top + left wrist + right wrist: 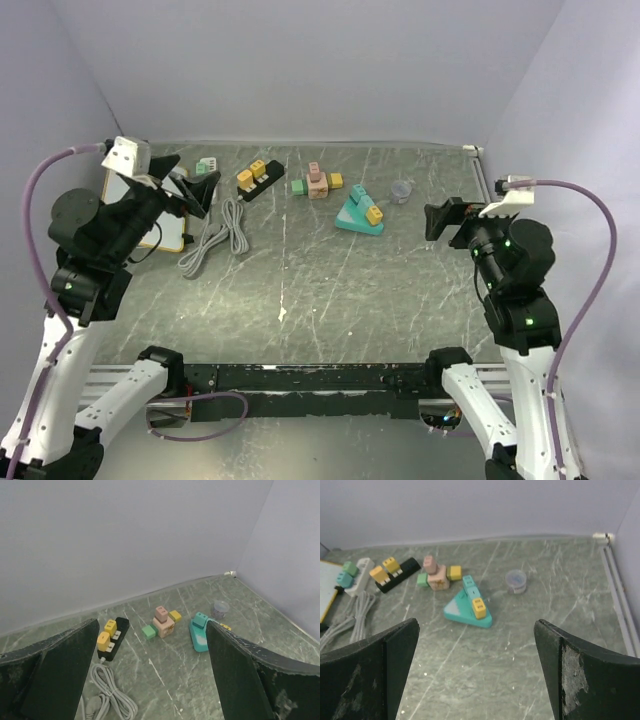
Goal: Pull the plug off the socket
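Several sockets with plugs in them lie at the back of the table. A black power strip carries two yellow plugs. A pink cube socket holds pink, yellow and green plugs. A teal triangular socket holds two teal plugs and a yellow plug. My left gripper hangs open above the table's left side, apart from the black strip. My right gripper is open too, raised to the right of the teal socket. Neither holds anything.
A white power strip with green plugs lies at the back left, its grey cable coiled in front. A white board lies under the left arm. A small clear cup stands right of the pink cube. Walls enclose three sides.
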